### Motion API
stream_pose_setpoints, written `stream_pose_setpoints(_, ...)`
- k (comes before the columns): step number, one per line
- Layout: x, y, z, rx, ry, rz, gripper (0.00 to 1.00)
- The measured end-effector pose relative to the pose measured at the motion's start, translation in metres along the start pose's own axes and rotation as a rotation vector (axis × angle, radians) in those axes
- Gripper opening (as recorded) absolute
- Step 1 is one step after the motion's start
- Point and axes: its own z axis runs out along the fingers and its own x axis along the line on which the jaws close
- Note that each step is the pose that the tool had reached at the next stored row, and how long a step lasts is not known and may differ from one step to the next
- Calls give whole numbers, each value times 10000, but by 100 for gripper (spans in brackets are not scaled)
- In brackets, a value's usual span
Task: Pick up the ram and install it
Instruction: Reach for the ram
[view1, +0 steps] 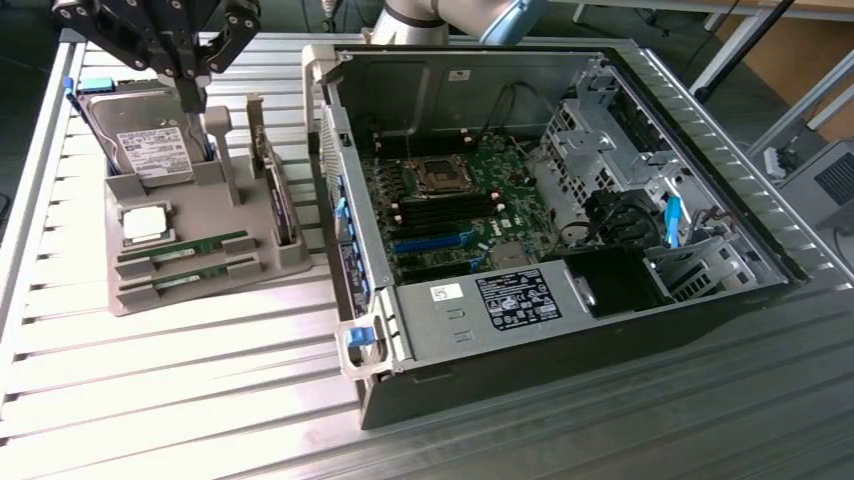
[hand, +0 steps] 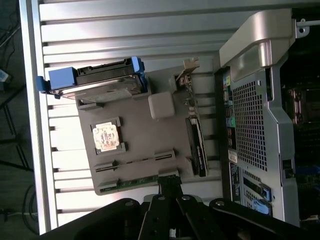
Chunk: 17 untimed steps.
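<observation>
Ram (view1: 200, 245) is sitting in its slot at the front end of the grey tray (view1: 214, 195), with a second stick (view1: 200, 272) in the slot just beside it. CPU (view1: 144, 222) is right behind them, and the drive (view1: 147, 140) is at the far end. My pincer (view1: 194, 95) hangs over the drive end, squeezed fully closed with nothing in it, well clear of the ram. The open PC case (view1: 441, 320) is next to the tray on the counter (view1: 174, 390).

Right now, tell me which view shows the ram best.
The exterior view: the ram sticks lie full-length in the gray tray, green boards plain. The wrist view gives them as thin strips at the tray's edge.
</observation>
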Motion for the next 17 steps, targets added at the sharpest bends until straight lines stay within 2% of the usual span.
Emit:
stream_pose_setpoints(9,-6,-72,-2,0,0,0,9)
stream_pose_setpoints(15,-12,-161,-5,0,0,2,9)
stream_pose_setpoints(17,-12,-162,-5,0,-1,0,9)
